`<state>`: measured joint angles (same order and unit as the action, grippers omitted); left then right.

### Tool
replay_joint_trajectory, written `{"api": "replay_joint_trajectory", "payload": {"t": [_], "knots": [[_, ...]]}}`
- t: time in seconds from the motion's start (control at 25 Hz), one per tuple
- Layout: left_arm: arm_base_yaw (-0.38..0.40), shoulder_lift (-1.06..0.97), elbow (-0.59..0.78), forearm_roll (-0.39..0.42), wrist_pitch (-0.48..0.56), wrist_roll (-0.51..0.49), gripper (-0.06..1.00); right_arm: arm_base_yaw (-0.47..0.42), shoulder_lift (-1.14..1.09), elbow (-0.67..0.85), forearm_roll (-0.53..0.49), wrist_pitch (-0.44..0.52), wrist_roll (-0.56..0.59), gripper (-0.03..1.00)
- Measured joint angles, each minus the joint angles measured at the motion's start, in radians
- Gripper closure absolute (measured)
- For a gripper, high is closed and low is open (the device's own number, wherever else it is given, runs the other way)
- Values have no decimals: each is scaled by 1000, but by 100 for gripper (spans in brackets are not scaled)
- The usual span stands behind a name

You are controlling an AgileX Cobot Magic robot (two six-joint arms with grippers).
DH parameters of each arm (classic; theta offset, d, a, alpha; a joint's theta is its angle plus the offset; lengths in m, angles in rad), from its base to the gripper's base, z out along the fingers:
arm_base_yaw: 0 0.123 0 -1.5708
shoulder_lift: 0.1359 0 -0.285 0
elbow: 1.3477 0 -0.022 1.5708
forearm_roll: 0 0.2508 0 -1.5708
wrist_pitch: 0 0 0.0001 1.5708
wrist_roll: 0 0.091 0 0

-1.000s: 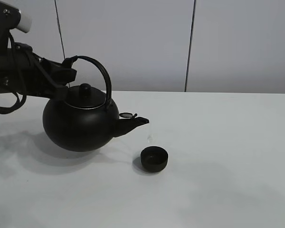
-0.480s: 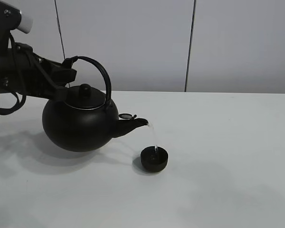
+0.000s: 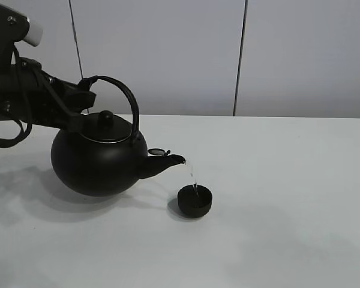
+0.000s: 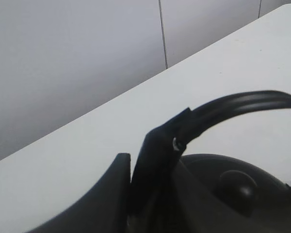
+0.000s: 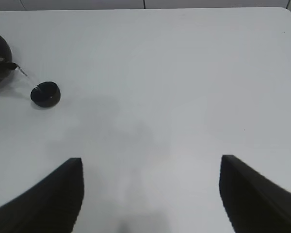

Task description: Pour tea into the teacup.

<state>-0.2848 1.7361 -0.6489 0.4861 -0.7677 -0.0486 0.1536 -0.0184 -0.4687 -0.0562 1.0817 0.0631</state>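
Note:
A big round black kettle (image 3: 99,162) hangs tilted above the white table, spout (image 3: 168,161) pointing right and down. A thin clear stream runs from the spout into the small dark teacup (image 3: 195,200), which stands on the table just right of the kettle. My left gripper (image 3: 84,90) is shut on the kettle's arched handle (image 4: 242,104) at its left end. In the right wrist view the teacup (image 5: 45,93) and the spout (image 5: 7,64) show far off, and my right gripper (image 5: 150,194) stands open with nothing between its fingers, well away from both.
The white table (image 3: 288,180) stretches to the right of the teacup. Grey wall panels (image 3: 168,54) stand behind its far edge. The table's corner (image 5: 288,12) shows in the right wrist view.
The kettle has tipped further and shifted slightly left and down. A stream of tea kept running from the spout into the teacup. The teacup has not moved.

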Motion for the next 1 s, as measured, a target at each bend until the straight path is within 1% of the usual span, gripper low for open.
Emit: {"api": "replay_joint_trajectory", "payload": {"t": [0.12,0.28,0.52,0.64,1.0], "knots": [[0,0,0,0,-1,-5,79,0,0,0,0,0,0,43],[0,0,0,0,-3,-45,79,0,0,0,0,0,0,43],[0,0,0,1,-49,-94,79,0,0,0,0,0,0,43],[0,0,0,1,-55,-118,79,0,0,0,0,0,0,43],[0,0,0,1,-57,-135,79,0,0,0,0,0,0,43]]}}
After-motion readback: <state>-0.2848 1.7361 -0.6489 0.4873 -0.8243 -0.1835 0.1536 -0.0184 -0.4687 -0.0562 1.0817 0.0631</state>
